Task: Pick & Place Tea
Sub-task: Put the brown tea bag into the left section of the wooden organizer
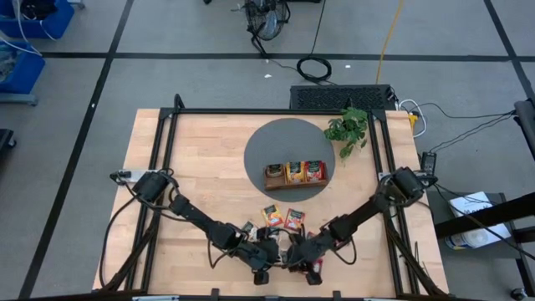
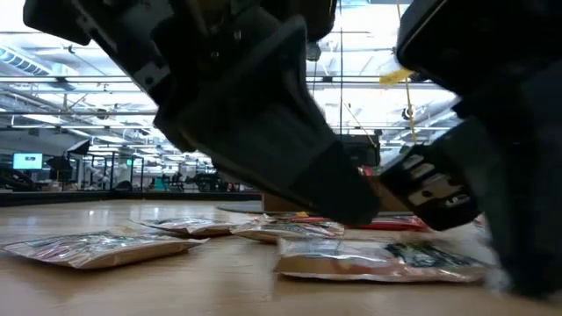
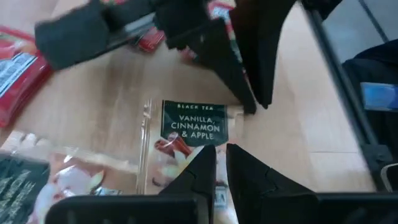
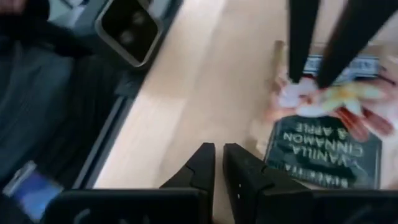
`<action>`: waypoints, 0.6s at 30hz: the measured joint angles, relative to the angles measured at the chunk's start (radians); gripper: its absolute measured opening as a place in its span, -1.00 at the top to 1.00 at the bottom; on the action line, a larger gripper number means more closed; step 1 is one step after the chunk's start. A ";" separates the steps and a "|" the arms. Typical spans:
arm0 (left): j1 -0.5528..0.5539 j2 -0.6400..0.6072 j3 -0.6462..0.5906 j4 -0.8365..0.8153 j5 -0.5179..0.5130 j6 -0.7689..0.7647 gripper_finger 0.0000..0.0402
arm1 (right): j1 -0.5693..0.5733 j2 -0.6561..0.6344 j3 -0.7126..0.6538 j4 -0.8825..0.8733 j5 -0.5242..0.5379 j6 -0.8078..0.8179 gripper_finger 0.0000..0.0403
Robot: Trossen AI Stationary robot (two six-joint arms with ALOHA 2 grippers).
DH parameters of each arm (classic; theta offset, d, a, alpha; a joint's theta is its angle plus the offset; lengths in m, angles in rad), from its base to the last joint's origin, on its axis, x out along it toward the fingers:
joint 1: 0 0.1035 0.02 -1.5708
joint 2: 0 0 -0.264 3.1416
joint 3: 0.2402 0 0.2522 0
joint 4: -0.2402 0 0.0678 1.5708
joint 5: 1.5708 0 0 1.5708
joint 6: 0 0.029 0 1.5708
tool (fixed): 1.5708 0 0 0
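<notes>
A beige tea packet (image 3: 189, 127) with a dark label reading vanilla, cinnamon and apple lies flat on the wood near the table's front edge, also seen in the right wrist view (image 4: 323, 152). My left gripper (image 3: 221, 163) is over its pictured half, fingers nearly together. My right gripper (image 4: 219, 163) comes from the opposite side, shut, over bare wood at the packet's corner (image 3: 239, 111). In the high view both grippers (image 1: 272, 261) (image 1: 294, 257) meet and hide this packet. My left gripper slants down onto the pictured part (image 4: 311, 93) of the packet, which lies flat on the table. Whether its tips touch or pinch it cannot be told. My right gripper's fingertips (image 3: 252, 107) stand at the label-end corner; touching or just beside it, I cannot tell.
More packets lie loose nearby: two (image 1: 272, 216) (image 1: 293, 219) toward the far side, a red one (image 1: 316, 269) at the front, red ones (image 3: 18, 68) beside the right gripper. The wooden tray (image 1: 294, 182) with three packets stands on a grey round mat (image 1: 267, 142), a plant (image 1: 349, 130) behind.
</notes>
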 joint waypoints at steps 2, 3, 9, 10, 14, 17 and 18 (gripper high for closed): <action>-0.002 0.000 0.000 -0.006 -0.002 -0.008 0.79 | -0.012 0.000 -0.002 -0.001 0.034 0.011 0.92; -0.003 0.000 0.000 -0.010 -0.002 -0.012 0.79 | -0.021 0.000 -0.002 -0.003 0.043 0.016 0.93; -0.020 0.000 0.000 -0.040 -0.002 -0.032 0.79 | -0.058 -0.007 -0.002 -0.052 0.120 0.036 0.98; -0.022 0.000 0.000 -0.046 -0.002 -0.034 0.79 | -0.064 -0.007 -0.002 -0.057 0.124 0.035 0.99; -0.028 0.000 0.000 -0.048 -0.010 -0.026 0.79 | -0.082 -0.009 -0.002 -0.065 0.127 0.021 0.99; -0.030 -0.003 0.000 -0.052 -0.013 0.004 0.79 | -0.095 -0.012 -0.003 -0.070 0.127 0.013 0.99; -0.032 -0.009 0.000 -0.059 -0.014 0.015 0.79 | -0.097 -0.015 -0.003 -0.076 0.125 0.012 0.99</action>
